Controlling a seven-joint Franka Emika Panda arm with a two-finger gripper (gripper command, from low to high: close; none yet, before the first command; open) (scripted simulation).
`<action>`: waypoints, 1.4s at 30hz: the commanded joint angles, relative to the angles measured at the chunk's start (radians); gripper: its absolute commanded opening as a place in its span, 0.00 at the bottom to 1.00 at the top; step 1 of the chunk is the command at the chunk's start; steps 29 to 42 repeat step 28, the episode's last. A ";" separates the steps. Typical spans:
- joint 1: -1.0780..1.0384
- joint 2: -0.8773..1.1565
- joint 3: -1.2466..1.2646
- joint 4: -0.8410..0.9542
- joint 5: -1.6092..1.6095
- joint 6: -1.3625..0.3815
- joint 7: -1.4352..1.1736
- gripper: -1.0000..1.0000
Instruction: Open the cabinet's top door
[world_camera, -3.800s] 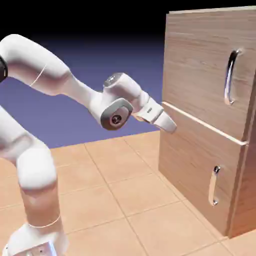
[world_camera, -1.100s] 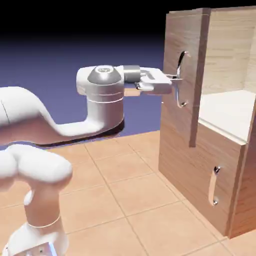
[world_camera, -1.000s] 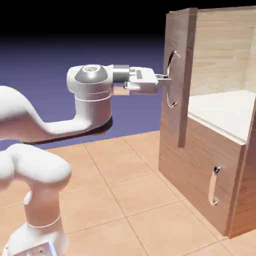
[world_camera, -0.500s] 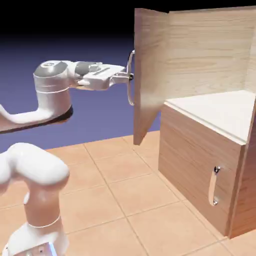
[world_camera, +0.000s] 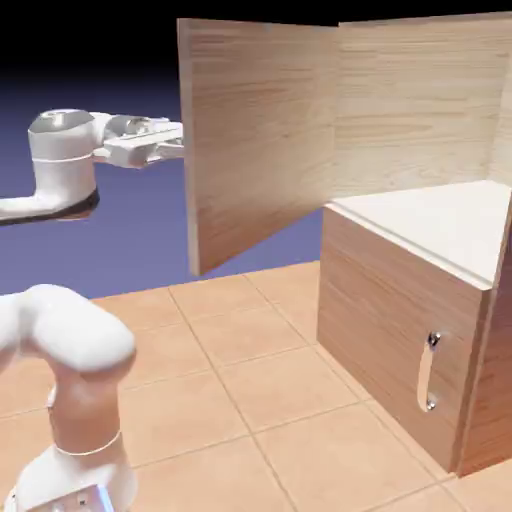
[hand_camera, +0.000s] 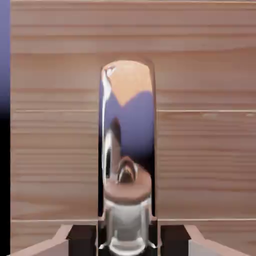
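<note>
Top door (world_camera: 262, 140) swung wider, free edge out over floor (world_camera: 270, 400) | gripper (hand_camera: 128, 241) pinching silver handle (hand_camera: 127, 135)

In the exterior view, the opened top door (world_camera: 262, 140) is hiding its own handle and the end effector's fingertips. The arm (world_camera: 66, 165) is running off the left edge; the cabinet (world_camera: 405, 330) is running off the right.

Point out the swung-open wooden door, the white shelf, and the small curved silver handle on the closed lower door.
Swung-open wooden door (world_camera: 262, 130): exterior view, inner face.
White shelf (world_camera: 440, 218): exterior view, flat top.
Small curved silver handle (world_camera: 424, 372): exterior view, middle of the bar.
</note>
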 joint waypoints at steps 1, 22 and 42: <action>-0.022 0.023 0.036 0.029 0.026 -0.030 0.007 0.00; -0.737 0.259 0.699 0.724 0.314 -0.558 0.025 0.00; -0.954 0.216 0.826 0.920 0.348 -0.660 -0.034 0.00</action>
